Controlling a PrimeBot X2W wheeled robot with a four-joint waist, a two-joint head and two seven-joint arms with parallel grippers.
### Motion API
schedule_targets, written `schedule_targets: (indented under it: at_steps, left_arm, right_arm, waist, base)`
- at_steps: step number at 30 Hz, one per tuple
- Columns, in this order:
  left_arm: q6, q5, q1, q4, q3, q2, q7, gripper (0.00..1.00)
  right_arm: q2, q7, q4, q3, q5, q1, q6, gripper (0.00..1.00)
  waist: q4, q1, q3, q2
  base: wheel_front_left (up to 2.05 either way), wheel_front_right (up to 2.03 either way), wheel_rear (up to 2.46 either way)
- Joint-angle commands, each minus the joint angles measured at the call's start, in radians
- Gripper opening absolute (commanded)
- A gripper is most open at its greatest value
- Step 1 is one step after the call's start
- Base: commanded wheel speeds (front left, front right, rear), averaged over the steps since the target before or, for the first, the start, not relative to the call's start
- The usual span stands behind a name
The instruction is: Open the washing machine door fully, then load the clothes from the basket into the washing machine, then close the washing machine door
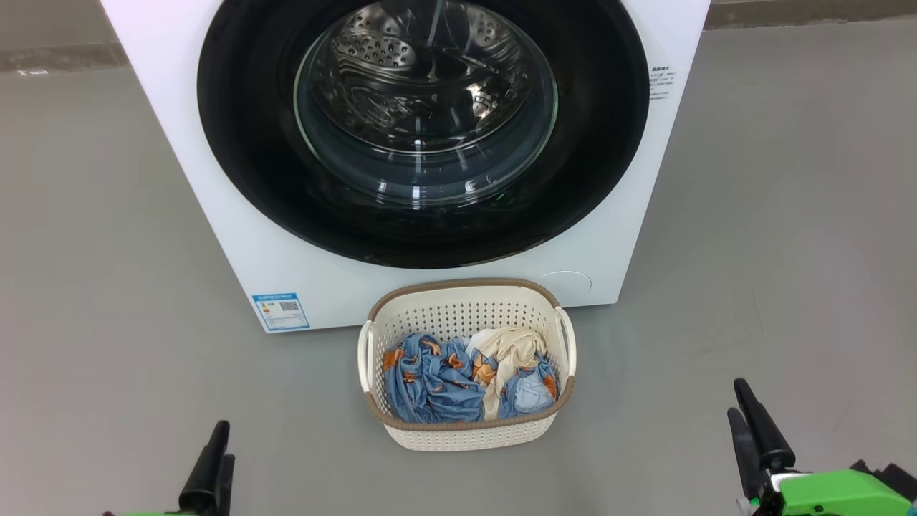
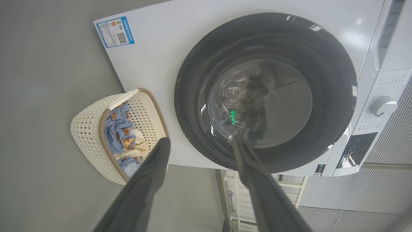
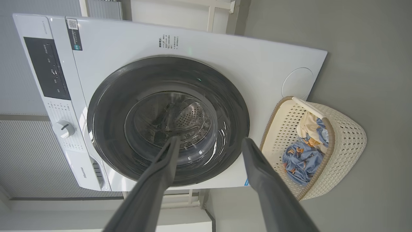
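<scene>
Basket [image 1: 466,436] opens upward, long axis seemingly along washing machine [image 1: 265,251] front.

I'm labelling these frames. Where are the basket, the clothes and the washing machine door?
basket [image 1: 466,437]: head view, front perforated wall.
clothes [image 1: 430,383]: head view, blue printed fabric.
washing machine door [image 1: 243,143]: head view, black rim.

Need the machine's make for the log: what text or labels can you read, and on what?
"Hisense": white panel beside the dial of the washing machine.
Blue label sticker: QR code, print too small to read.
Printed block beside the washing machine door: too small.
Control panel: blurred.
</scene>
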Motion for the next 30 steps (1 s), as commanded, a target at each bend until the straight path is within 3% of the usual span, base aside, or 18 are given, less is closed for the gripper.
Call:
schedule_targets:
  at_steps: [1,30]
  left_arm:
    - [-0.001,0.025,-0.045,-0.034,-0.001,0.026,-0.012,1.0]
    - [-0.002,0.329,-0.085,-0.051,-0.055,0.083,-0.098,1.0]
  right_arm:
    - [-0.017,-0.012,-0.031,0.015,-0.025,-0.051,0.0,1.0]
    - [-0.051,-0.097,-0.055,0.087,-0.344,-0.113,0.001,1.0]
  waist:
    - [0.0,-0.0001,0.0,-0.0001]
    - [-0.003,-0.0002,0.0,-0.0001]
  base:
    - [0.0,0.0,0.0]
    - [0.0,0.0,0.0]
